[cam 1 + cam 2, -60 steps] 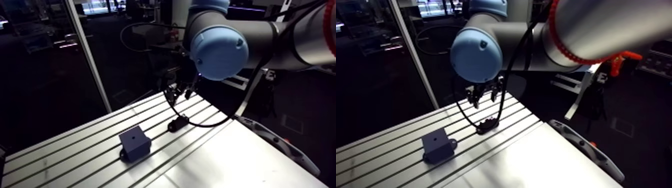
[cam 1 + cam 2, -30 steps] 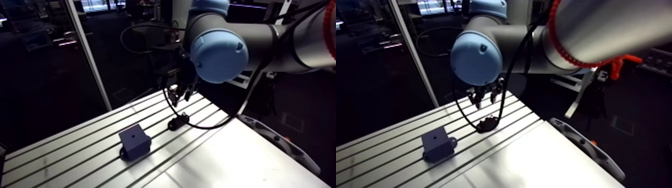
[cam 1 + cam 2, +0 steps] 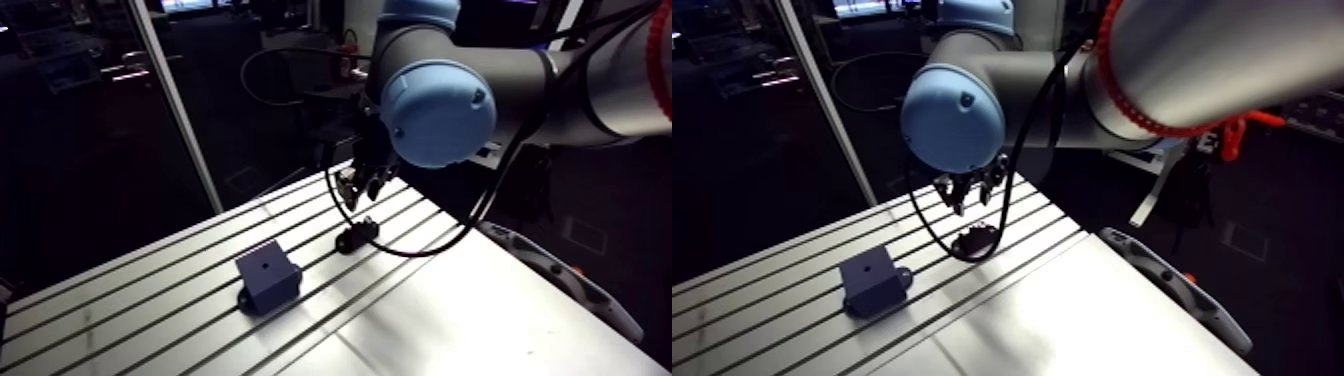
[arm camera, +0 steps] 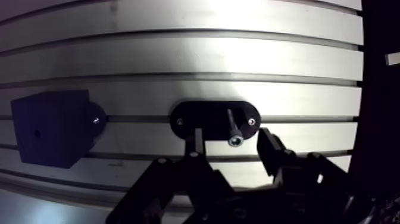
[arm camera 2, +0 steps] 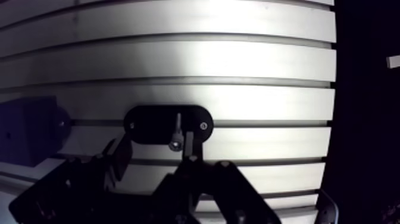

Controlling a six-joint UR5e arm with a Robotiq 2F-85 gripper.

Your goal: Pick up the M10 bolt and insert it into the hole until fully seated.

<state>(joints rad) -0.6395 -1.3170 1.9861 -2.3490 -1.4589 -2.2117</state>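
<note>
The M10 bolt stands in a black oval holder on the slotted table, its socket head pointing up at the wrist camera. My gripper hangs above it, open, with the bolt head between the two fingertips in the wrist view and nothing gripped. In the arm view the gripper is a little above the holder. The dark blue block with a small hole in its top face sits to the holder's left; in the wrist view the block lies beside the holder.
The slotted aluminium table runs under everything, with a smooth plate toward the front right. The table's right edge drops to a dark floor close to the holder. A loop of black cable hangs by the gripper.
The gripper has shifted slightly over the holder, and the whole arm view has shifted a little with the camera. The bolt and the block have not moved.
</note>
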